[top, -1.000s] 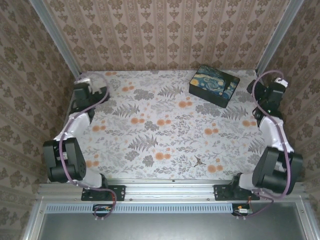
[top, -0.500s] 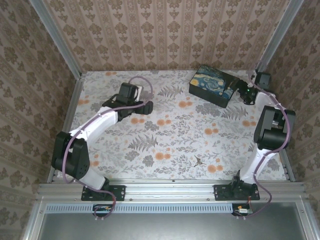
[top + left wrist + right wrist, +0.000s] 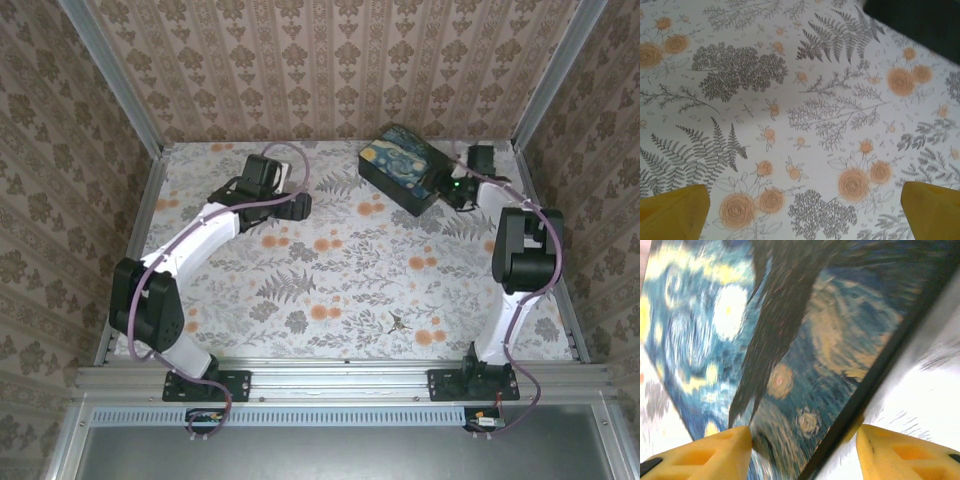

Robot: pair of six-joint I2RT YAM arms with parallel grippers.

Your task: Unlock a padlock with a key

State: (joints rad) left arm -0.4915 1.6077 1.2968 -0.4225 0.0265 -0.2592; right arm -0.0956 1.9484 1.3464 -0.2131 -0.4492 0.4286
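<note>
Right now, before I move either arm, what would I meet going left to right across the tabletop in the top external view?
The left gripper → painted box → right gripper, its jaws open at the box's right edge.

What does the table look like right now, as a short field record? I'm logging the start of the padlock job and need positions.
padlock: tiny dark speck on the tablecloth, near the front edge, right of centre, far from both tools
key: cannot be told apart from the padlock at this size
painted box: back right of the table
left tool: open, over bare cloth, left of the box
right tool: open, fingers either side of the box's edge
</note>
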